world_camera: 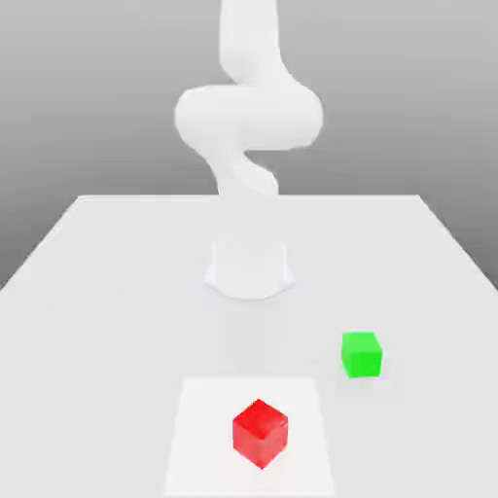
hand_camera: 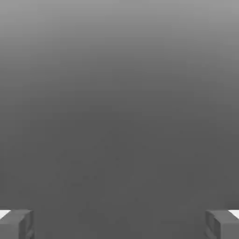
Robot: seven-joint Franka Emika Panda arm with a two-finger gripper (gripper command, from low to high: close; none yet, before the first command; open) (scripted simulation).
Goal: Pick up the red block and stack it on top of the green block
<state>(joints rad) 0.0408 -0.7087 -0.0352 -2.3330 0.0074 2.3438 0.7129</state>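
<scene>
I'm working in a simulated test scene, not a real room. A plain white table [world_camera: 117, 282] fills the lower frame against a featureless grey backdrop. A smooth white arm [world_camera: 248, 117] rises at upper centre. Flat-coloured cubes, one red [world_camera: 260, 433], one green [world_camera: 361, 354], sit lower right.

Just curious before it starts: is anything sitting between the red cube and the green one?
Nothing: the exterior view shows bare white table between the red block and the green block.
</scene>
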